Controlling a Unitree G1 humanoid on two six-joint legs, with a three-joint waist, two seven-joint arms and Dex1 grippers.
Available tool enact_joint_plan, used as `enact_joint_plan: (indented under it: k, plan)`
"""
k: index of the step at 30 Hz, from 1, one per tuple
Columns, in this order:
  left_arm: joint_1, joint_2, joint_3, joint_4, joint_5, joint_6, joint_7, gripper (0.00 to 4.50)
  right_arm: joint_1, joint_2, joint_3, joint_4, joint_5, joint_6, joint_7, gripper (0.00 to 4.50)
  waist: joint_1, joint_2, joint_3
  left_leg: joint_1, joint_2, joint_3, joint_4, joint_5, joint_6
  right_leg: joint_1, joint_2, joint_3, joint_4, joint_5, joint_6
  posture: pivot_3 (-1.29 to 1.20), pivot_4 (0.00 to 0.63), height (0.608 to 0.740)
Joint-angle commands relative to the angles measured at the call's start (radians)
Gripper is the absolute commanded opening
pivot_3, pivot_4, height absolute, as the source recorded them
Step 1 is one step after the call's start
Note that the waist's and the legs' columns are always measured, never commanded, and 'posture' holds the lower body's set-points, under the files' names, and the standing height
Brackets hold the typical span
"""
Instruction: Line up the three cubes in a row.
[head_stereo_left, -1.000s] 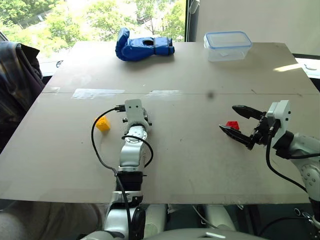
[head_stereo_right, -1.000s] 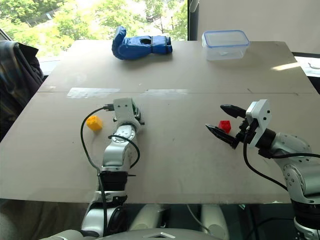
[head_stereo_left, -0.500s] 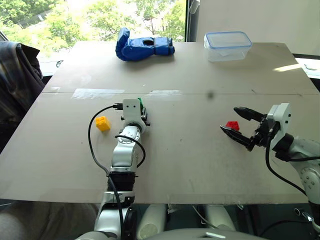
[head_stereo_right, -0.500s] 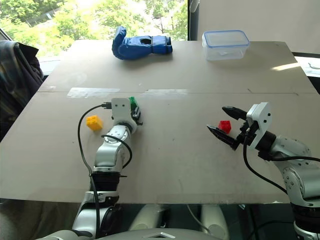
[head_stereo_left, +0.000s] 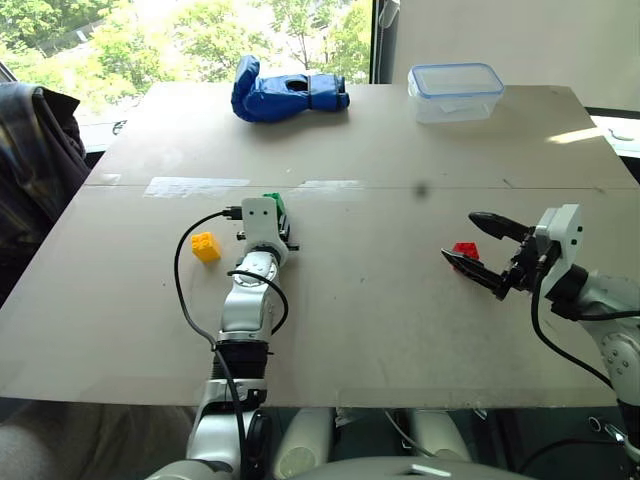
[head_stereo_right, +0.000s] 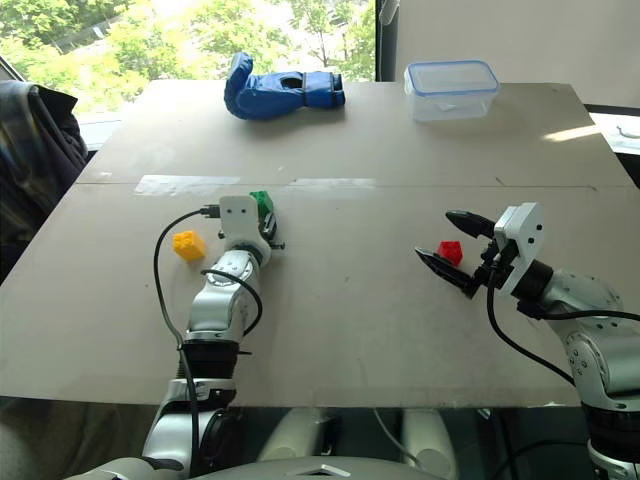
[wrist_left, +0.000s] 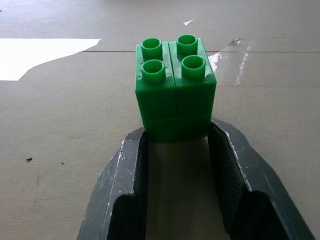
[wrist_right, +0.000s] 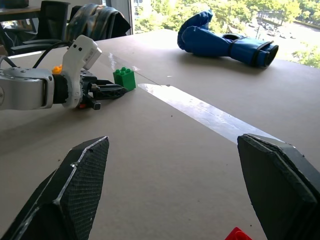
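The green cube (wrist_left: 175, 90) sits on the table (head_stereo_left: 380, 330) left of centre, with my left gripper (wrist_left: 176, 131) shut on its lower sides between the fingertips. It also shows as the green cube (head_stereo_left: 273, 201) just beyond that wrist. The yellow cube (head_stereo_left: 206, 246) lies a short way to the left of that hand, apart from it. On the right, the red cube (head_stereo_left: 466, 250) rests on the table by the tips of my right gripper (head_stereo_left: 459, 236), which hangs open above the surface without touching the cube.
A blue glove (head_stereo_left: 288, 92) and a clear lidded container (head_stereo_left: 455, 90) lie at the table's far edge. A strip of clear tape (head_stereo_left: 195, 186) runs along the table seam. A dark jacket (head_stereo_left: 30, 150) hangs beyond the left edge.
My left forearm has swung a little to the left, the green cube now shows beyond the wrist, and the fingers have closed on it. The right arm has stayed put.
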Motion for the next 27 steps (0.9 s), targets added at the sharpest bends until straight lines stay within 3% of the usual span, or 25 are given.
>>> enact_joint_plan:
  k: [1,6,17,20,27]
  plan:
    - [0.006,0.015,0.002,-0.015,-0.001,-0.012,-0.008,1.16,-0.012,-0.007,-0.014,-0.019,0.0,-0.021,0.003,4.21,0.0,0.0,0.0,0.0,0.0,0.0,0.0,0.0,0.0,0.0,0.0,0.0,0.0,0.0,0.0,0.0,0.15,0.74]
    - [0.027,0.048,-0.038,-0.056,-0.031,-0.031,-0.131,1.16,-0.006,-0.006,-0.018,-0.016,-0.004,-0.026,0.006,4.21,0.0,0.0,0.0,0.0,0.0,0.0,0.0,0.0,0.0,0.0,0.0,0.0,0.0,0.0,0.0,0.0,0.15,0.74]
    - [0.035,0.244,-0.265,-0.081,-0.157,-0.207,-0.8,1.16,0.087,-0.018,-0.099,0.036,0.033,-0.092,0.1,4.21,0.0,0.0,0.0,-0.001,0.0,0.0,0.0,0.0,0.0,0.0,0.0,0.0,-0.001,0.0,0.0,0.0,0.15,0.74]
    - [-0.023,0.251,-0.31,0.015,-0.199,-0.302,-0.996,1.16,0.146,-0.03,-0.119,0.059,0.036,-0.121,0.159,4.21,0.003,0.001,0.0,0.0,0.0,0.0,0.0,0.0,0.0,0.0,0.0,0.0,-0.001,0.0,0.0,0.0,0.15,0.74]
    - [-0.292,0.218,-0.39,0.532,-0.119,-0.613,-1.299,1.16,0.227,-0.03,-0.135,0.036,0.047,-0.154,0.2,4.21,-0.014,0.0,0.0,0.0,-0.003,0.001,0.0,-0.003,0.005,0.001,0.001,0.0,-0.001,0.0,0.0,0.0,0.15,0.74]
